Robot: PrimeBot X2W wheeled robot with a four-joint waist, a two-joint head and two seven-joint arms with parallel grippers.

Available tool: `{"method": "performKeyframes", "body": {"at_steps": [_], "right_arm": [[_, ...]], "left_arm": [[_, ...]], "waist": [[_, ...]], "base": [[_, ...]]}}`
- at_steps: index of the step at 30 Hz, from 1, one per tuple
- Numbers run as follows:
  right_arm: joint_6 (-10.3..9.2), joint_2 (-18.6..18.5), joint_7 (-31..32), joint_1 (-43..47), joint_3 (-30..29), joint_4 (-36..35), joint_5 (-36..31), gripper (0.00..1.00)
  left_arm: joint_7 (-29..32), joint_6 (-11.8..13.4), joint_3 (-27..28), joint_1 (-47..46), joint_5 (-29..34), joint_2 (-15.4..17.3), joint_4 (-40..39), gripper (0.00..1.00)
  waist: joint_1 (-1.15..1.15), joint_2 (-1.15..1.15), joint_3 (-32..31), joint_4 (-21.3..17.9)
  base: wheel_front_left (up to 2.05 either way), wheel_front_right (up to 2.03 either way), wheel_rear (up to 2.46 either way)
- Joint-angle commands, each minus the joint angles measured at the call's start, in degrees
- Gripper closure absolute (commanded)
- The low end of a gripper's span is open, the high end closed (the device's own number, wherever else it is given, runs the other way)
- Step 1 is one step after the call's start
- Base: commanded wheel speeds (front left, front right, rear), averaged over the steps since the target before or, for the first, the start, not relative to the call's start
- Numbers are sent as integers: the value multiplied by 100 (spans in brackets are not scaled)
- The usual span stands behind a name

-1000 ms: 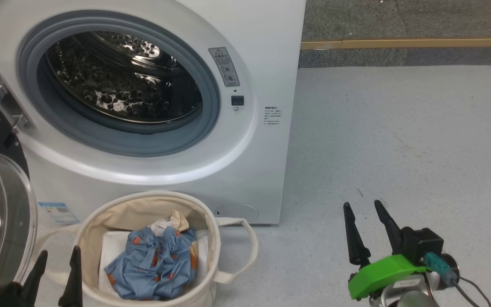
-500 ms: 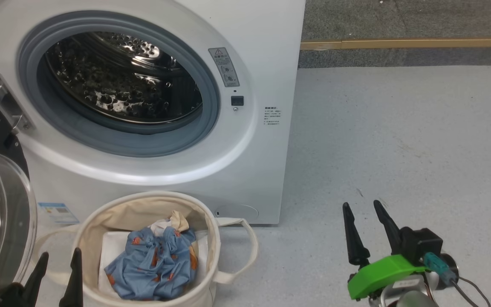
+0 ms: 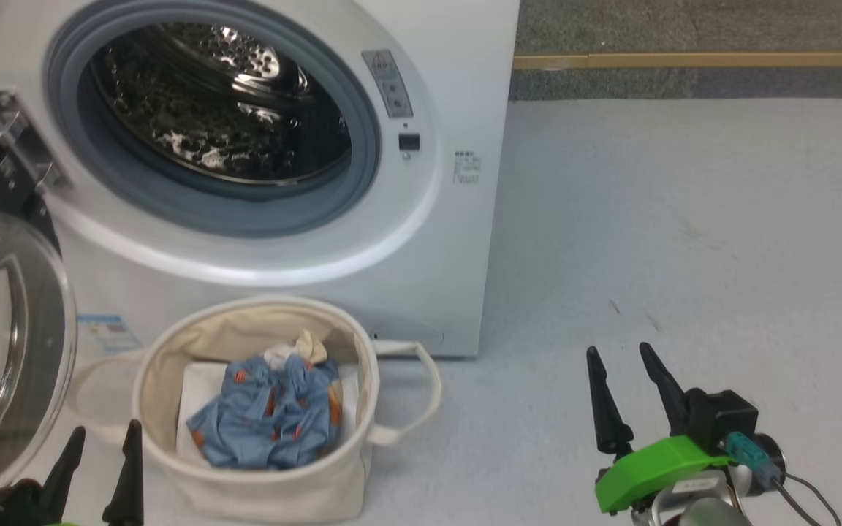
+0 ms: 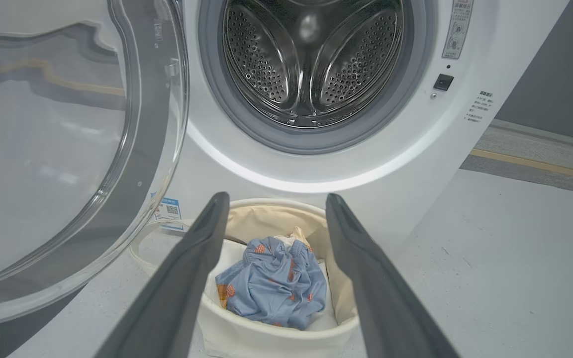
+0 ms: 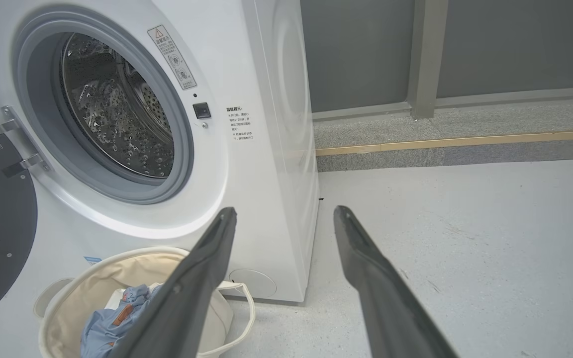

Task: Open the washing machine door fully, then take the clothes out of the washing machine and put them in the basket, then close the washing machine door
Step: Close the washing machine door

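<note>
White boxy washing machine [image 3: 457, 241]: smooth, glossy casing, looks like painted metal.
Grey ring gasket [image 3: 364, 175]: matt rubber.
Perforated drum [image 4: 266, 64]: bright polished steel, mirror glints.
Large round door [image 3: 19, 343]: clear glossy bowl, shiny black rim.
Door hinge [image 3: 23, 146]: bare metal.
Round cream basket [image 3: 260, 482]: matt woven canvas, soft.
Blue clothes with orange motifs [image 3: 275, 416]: thin crumpled cloth.
Pale grey floor [image 3: 684, 219]: matt, faintly speckled, scuffed.

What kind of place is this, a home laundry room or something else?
Probably a laundry corner in a workshop or test space rather than a home: a white front-loading washing machine with a canvas basket of clothes before it, on a bare grey floor beside plain grey wall panels.
</note>
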Motion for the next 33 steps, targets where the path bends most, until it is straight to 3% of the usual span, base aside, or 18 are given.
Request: {"method": "performKeyframes", "body": {"at_steps": [1, 14, 33], "right_arm": [[3, 12, -29, -183, 126, -158, 9, 0], [3, 16, -29, -233, 198, -156, -3, 0], [3, 22, -29, -265, 286, -122, 46, 0]], "left_arm": [[-55, 22, 222, -279, -38, 227, -149, 0], [-58, 167, 175, -314, 121, 252, -112, 0], [-125, 357, 449, -285, 486, 144, -166, 0]], "waist": [[0, 0, 13, 1], [0, 0, 51, 16], [0, 0, 0, 172]], "base": [[-223, 202, 21], [-150, 142, 8], [-9, 9, 0]]}}
